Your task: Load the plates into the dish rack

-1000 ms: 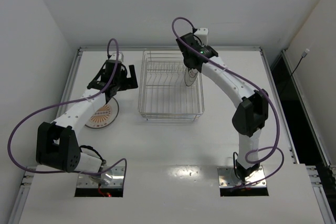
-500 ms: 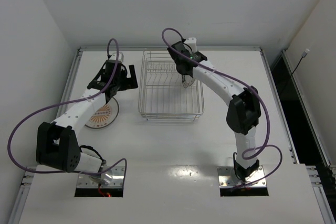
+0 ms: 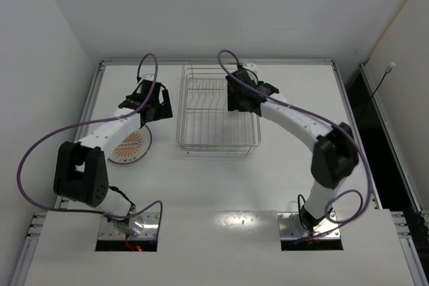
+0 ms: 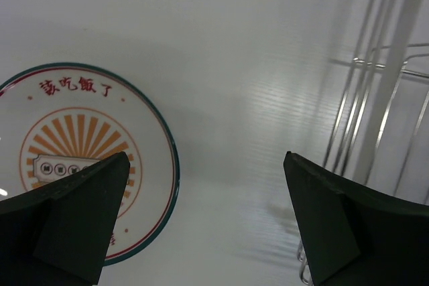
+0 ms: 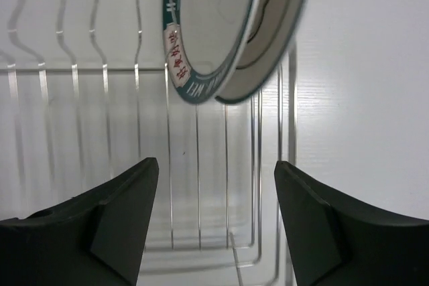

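Observation:
The silver wire dish rack [image 3: 214, 147] stands mid-table. In the right wrist view two plates stand on edge in it: one with a dark teal patterned rim [image 5: 213, 25] and, right behind it, a plain pale one [image 5: 285, 25]. My right gripper [image 5: 218, 165] hangs open just short of them, nothing between its fingers. From above, the right gripper [image 3: 242, 104] covers the rack's right side and hides those plates. The orange-striped plate [image 3: 129, 147] lies flat on the table, left of the rack. My left gripper [image 3: 162, 106] hovers open above and to the right of that plate [image 4: 74, 159].
The rack's wire wall [image 4: 402, 51] stands close to the right of the left gripper's fingers. Purple cables loop over both arms. Raised rails edge the table at left, back and right.
The right gripper has opened and let go of the plate that it held on edge over the rack; the plate now stands in the rack. The left wrist has shifted slightly.

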Robot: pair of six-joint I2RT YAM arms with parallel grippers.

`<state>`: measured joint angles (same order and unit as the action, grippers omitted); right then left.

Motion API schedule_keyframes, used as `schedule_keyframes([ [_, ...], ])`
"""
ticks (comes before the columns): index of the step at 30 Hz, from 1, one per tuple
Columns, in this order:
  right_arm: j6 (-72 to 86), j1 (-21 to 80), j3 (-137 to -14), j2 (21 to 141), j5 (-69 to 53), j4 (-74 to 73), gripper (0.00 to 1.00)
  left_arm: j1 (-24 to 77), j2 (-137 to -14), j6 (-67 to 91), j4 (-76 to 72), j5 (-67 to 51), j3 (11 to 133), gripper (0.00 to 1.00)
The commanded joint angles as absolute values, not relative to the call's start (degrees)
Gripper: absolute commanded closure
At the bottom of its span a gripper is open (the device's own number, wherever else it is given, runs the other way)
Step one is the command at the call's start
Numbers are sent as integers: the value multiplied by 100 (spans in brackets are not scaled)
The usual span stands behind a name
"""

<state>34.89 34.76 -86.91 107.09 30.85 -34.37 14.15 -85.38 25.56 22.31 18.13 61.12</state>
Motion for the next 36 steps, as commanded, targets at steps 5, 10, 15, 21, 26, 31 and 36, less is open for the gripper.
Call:
schedule_keyframes([
  [5,3261,3524,-7133,8079,2024,-2391,31,1389,-9270,2873,3030,2811,6732,0],
  [10,3454,3524,-5767,6936,1081,-1407,28,1389,-10036,3198,3559,3207,7110,0],
  [15,3402,3524,-5520,6697,1020,-1468,28,1389,-10555,3568,3955,3524,7216,0],
  [21,3472,3524,-5273,6750,905,-1467,27,1389,-10950,4464,4596,4201,7373,17],
  [26,3419,3472,-5405,6803,905,-1591,27,1389,-11311,4526,4667,4044,7436,30],
  [31,3366,3472,-5572,6672,1081,-1845,27,1389,-11531,4526,4720,4043,7497,70],
  [36,3366,3472,-5520,6487,1081,-1898,27,1389,-11531,4526,4720,4007,7550,100],
])
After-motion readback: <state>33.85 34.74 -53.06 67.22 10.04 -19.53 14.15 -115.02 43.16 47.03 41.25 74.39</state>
